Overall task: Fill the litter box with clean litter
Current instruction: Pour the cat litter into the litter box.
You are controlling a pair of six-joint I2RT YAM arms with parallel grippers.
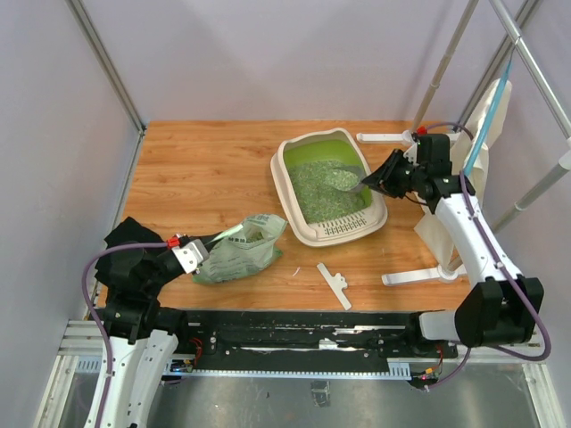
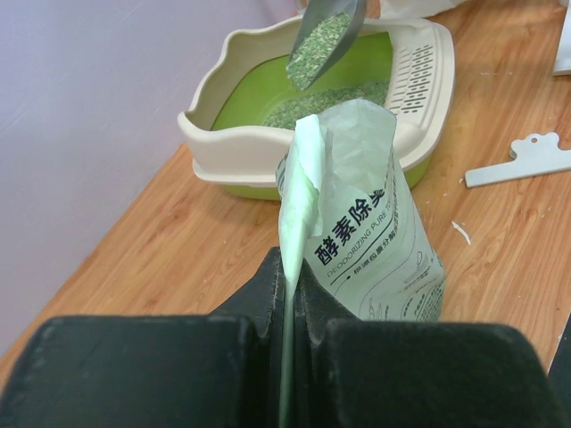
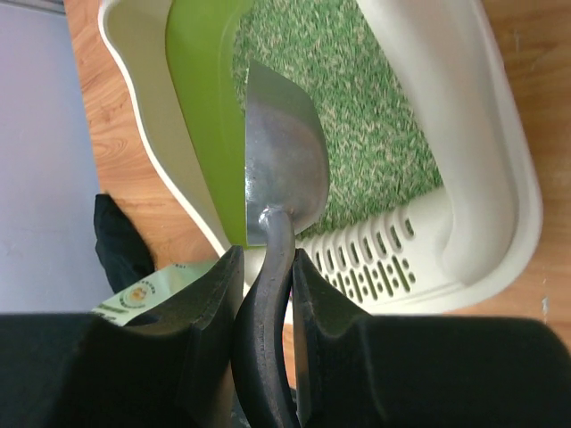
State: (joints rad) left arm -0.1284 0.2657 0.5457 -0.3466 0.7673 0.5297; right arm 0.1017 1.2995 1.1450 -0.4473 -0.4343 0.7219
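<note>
The cream-white litter box with a green inside sits right of the table's middle, and also shows in the left wrist view and right wrist view. Clean litter covers much of its floor. My right gripper is shut on the grey handle of a silver scoop held over the box; the scoop carries litter and is tilted. In the right wrist view the scoop hangs above the litter. My left gripper is shut on the top edge of the light green bag, holding it upright.
A white clip lies on the wood in front of the box. A white frame and a cloth bag stand at the right. Metal poles run along both sides.
</note>
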